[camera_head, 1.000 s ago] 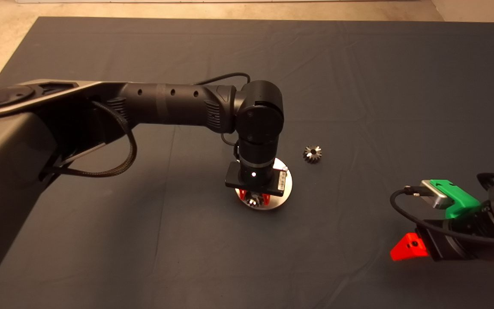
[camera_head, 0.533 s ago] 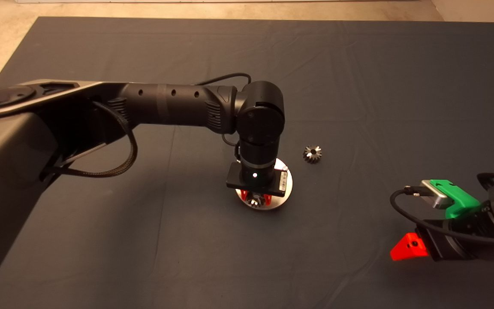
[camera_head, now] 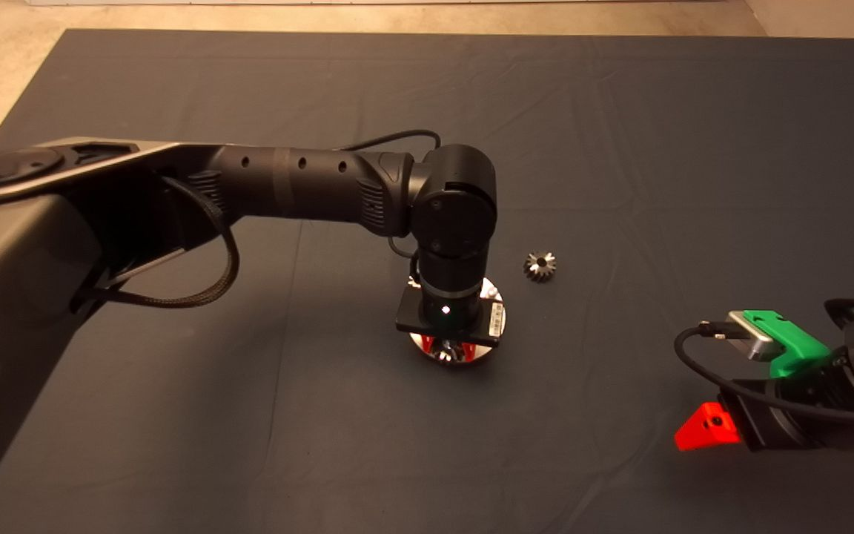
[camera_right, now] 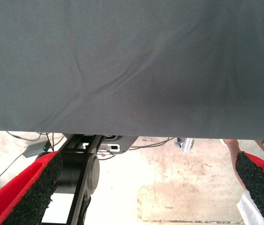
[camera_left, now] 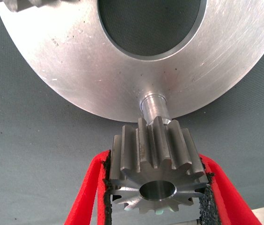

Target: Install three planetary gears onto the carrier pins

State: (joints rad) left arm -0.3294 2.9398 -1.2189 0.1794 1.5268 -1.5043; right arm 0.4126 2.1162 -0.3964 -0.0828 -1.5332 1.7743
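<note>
The left gripper (camera_head: 447,347) is reaching down over the carrier disc (camera_head: 494,295) near the middle of the mat (camera_head: 620,148), its red fingers (camera_left: 87,192) clamping a planetary gear (camera_left: 156,161) by its toothed sides. In the left wrist view that gear is hanging just short of one carrier pin (camera_left: 153,106), which is standing upright near the disc's rim (camera_left: 76,65) beside the large centre hole (camera_left: 150,26); whether gear and pin are touching cannot be told. Teeth of another gear (camera_left: 24,4) are showing at the far side of the disc. A third gear (camera_head: 540,266) is lying loose on the mat, near the disc on the side toward the mat's right edge. The right gripper (camera_head: 709,428) is waiting near the mat's lower right edge, its pads (camera_right: 33,192) spread wide with nothing between them.
</note>
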